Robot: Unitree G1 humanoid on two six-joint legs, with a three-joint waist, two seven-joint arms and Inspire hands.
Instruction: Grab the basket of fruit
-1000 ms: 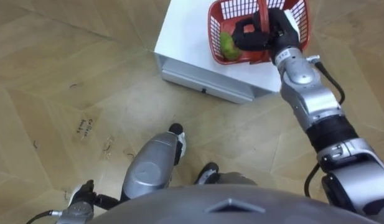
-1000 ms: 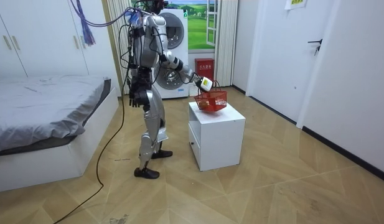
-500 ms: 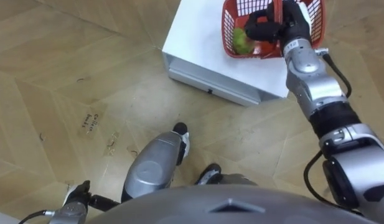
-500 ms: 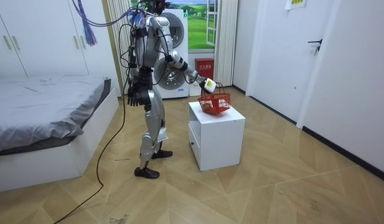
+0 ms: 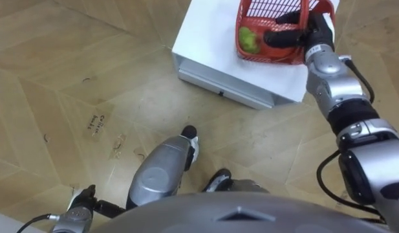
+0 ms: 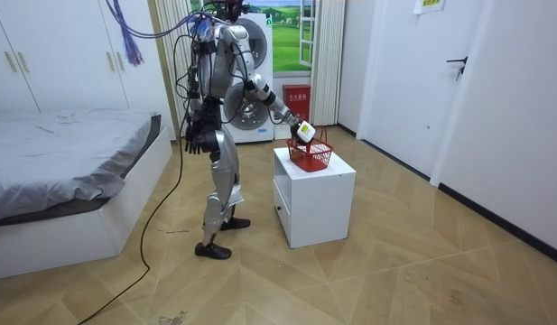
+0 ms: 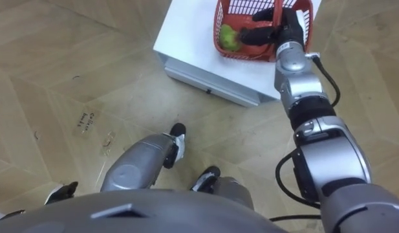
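1. Fruit basket (image 5: 271, 57): a red, open-topped basket of plastic mesh with a hoop handle (image 5: 306, 10). It is on the top of the white cabinet (image 5: 205, 39), toward the corner farthest from the robot.
2. Contents: one green fruit (image 5: 249, 41) lies at the basket's left end. The arm hides anything under the hand.
3. Right hand (image 5: 296, 35): reaches in from above, its dark fingers straightened and opening, letting go of the handle.
4. Left hand (image 6: 196, 140): hangs idle at the robot's side. It is open and empty.
5. Step in hand (judged): the basket is set down and the release is at its start. The base rests on the cabinet top.
6. Next move (judged): let go of the handle fully, so that the basket stays on the cabinet top.
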